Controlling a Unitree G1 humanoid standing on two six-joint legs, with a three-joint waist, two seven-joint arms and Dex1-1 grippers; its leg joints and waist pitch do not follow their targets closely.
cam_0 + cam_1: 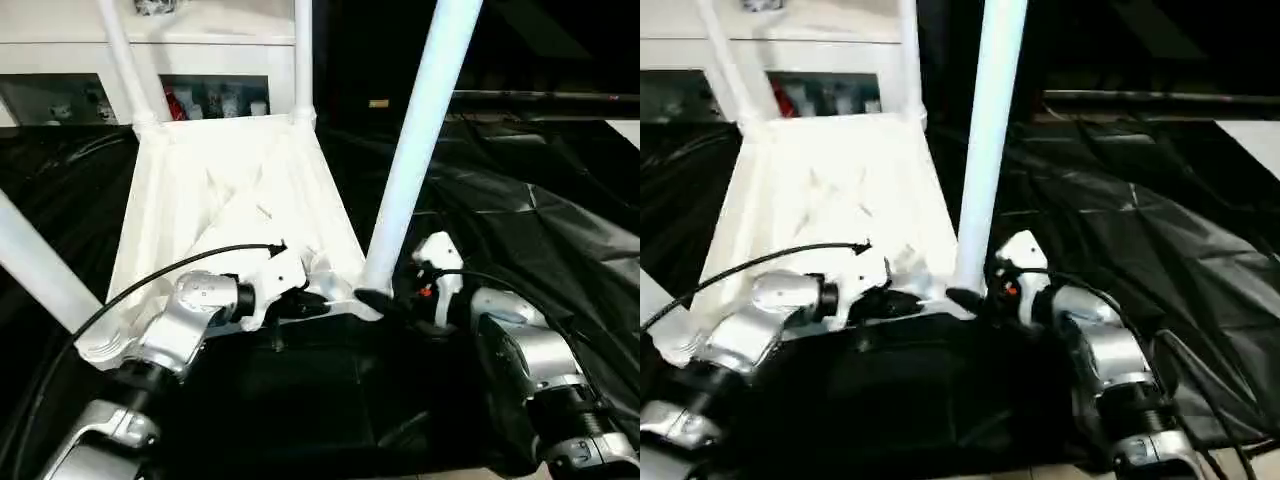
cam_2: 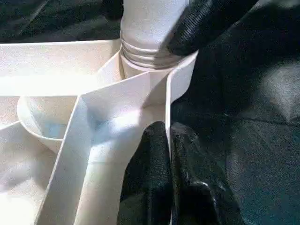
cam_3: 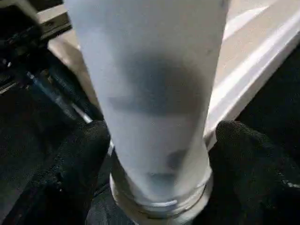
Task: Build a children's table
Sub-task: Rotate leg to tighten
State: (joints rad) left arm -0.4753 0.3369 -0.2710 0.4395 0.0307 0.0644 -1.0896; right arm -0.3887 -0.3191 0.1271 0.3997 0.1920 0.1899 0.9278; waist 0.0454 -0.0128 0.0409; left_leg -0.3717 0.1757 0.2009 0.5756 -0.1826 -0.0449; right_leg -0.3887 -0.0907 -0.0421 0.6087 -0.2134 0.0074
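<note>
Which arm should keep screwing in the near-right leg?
Right. Its gripper straddles the leg base, fingers open either side; the left gripper is pinched on the top's rim.

no readable text, label, brand, number or sign can be made out anywhere.

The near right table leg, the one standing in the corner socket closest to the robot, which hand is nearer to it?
Right. The right hand has a finger on either side of the leg at its base. The left hand is beside it, pinching the tabletop's edge wall near that corner.
</note>
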